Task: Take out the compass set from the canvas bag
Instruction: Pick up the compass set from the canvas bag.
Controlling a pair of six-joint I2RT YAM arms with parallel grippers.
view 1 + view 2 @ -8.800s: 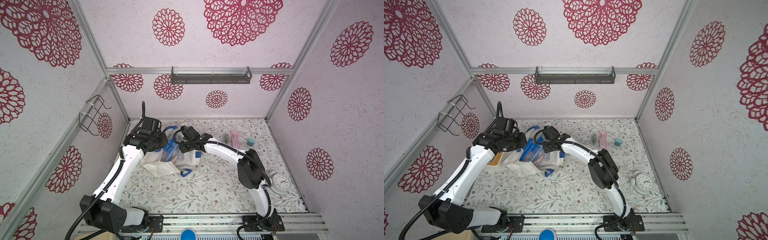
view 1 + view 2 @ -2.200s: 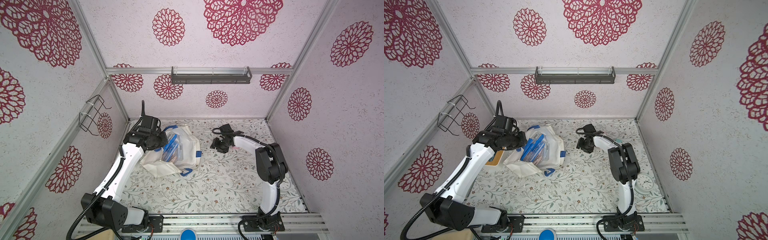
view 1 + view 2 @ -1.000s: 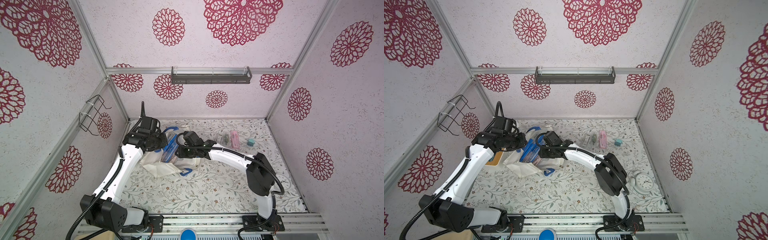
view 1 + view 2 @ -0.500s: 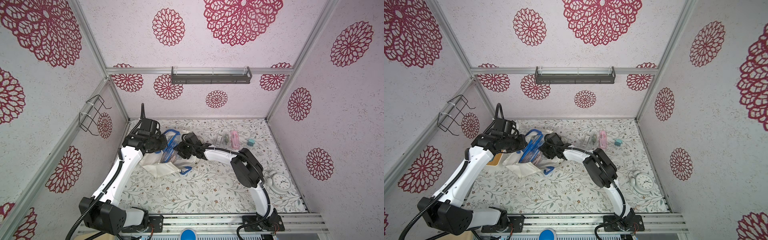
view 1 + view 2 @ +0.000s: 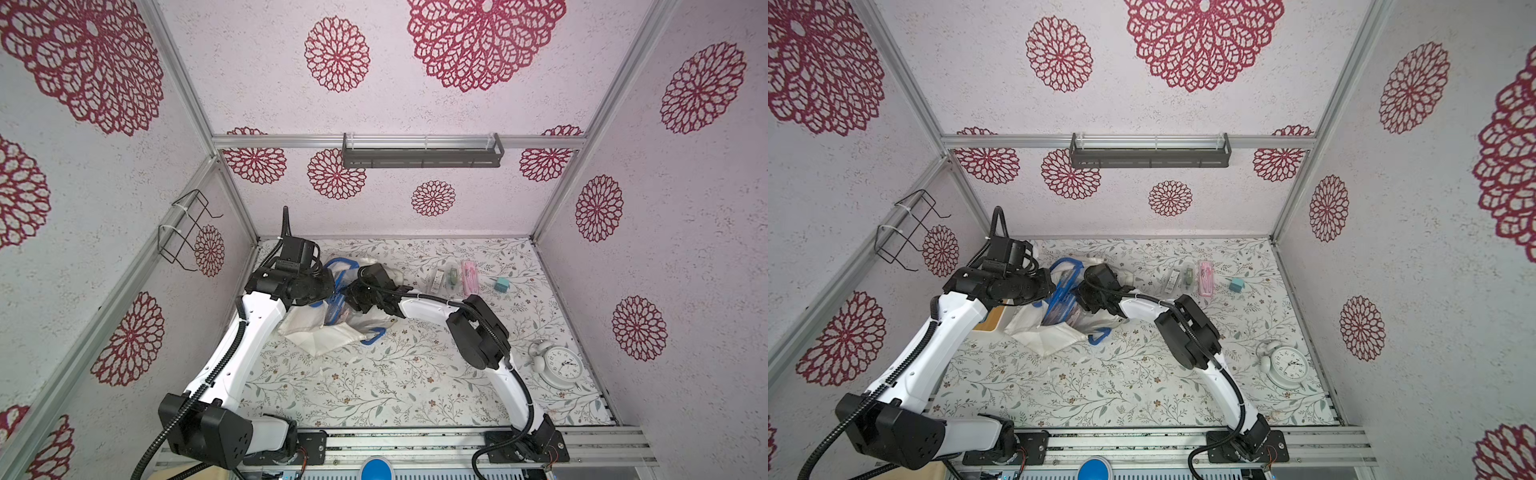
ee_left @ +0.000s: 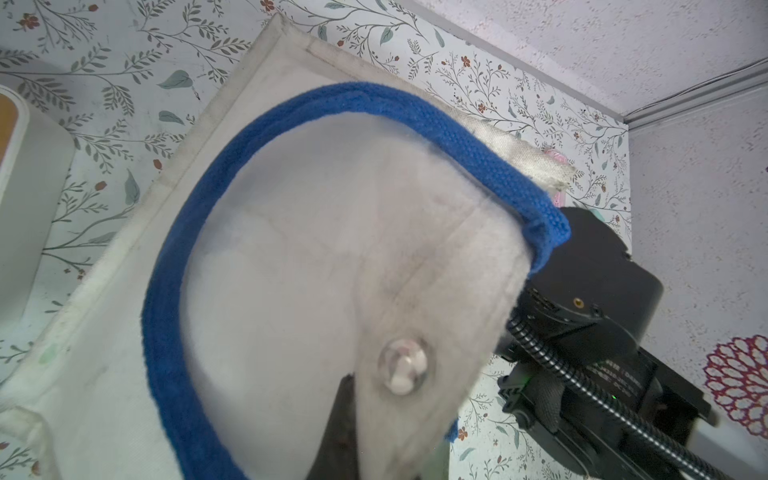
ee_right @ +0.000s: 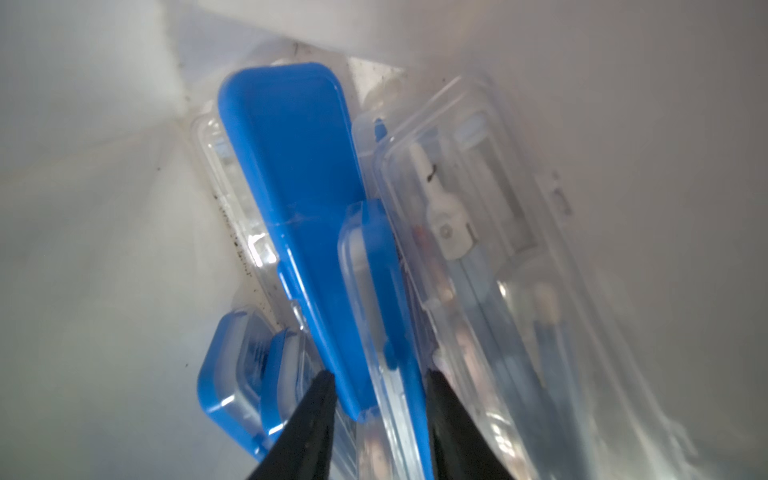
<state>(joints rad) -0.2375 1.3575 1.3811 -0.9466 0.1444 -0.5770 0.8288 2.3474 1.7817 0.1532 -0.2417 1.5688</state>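
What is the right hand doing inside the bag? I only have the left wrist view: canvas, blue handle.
Observer: Right wrist view: the right hand is in the canvas bag, fingers either side of a blue case; can't tell if clamped.
Operator: Other cases in there?
Observer: A clear case holding a white compass lies right beside it.
Operator: Any outside the bag?
Observer: In a top view, a row of slim cases lies on the table near the back wall.

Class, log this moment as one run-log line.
left gripper: shut on off-white canvas bag with blue strap handles | right gripper: inside bag, astride blue-and-clear plastic cases, grip unclear
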